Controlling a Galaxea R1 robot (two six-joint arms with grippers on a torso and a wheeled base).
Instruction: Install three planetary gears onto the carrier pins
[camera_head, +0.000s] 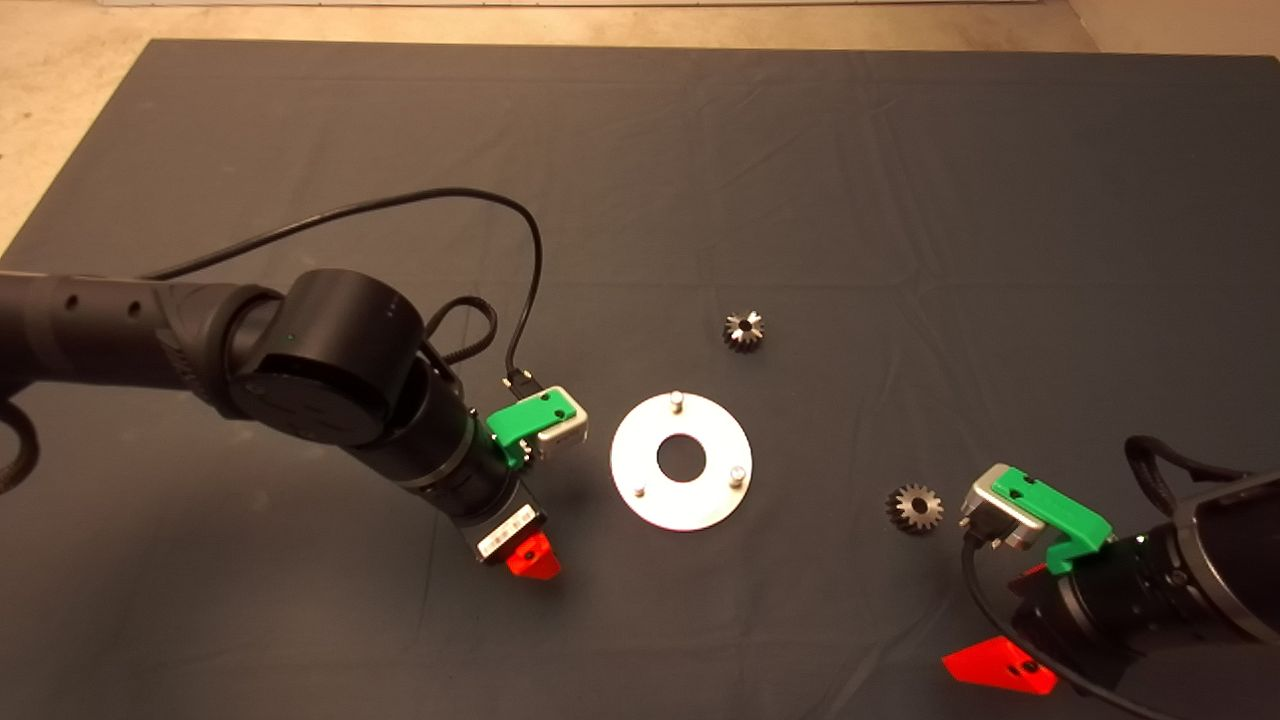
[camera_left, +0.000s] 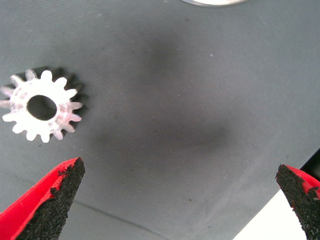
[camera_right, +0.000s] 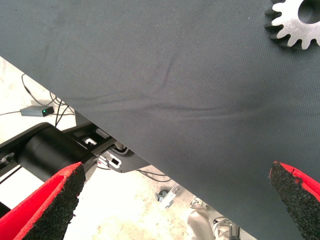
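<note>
Head view shows the plate with its three carrier pins bare; two planetary gears lie on the mat, one far of the plate, one to its right; the third shows only in the left wrist view. The left gripper hovers left of the plate, fingers wide apart and empty; the right gripper waits near right, likewise spread and empty. The left gear sits off-centre toward one finger, and closing now would meet only air well above it.

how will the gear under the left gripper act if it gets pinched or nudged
The gear looks like solid metal, so probably rigid and heavy for its size. It lies flat on the mat, so it should slide rather than roll. The left gripper hangs open; toothed edges may slip on the pads.
</note>
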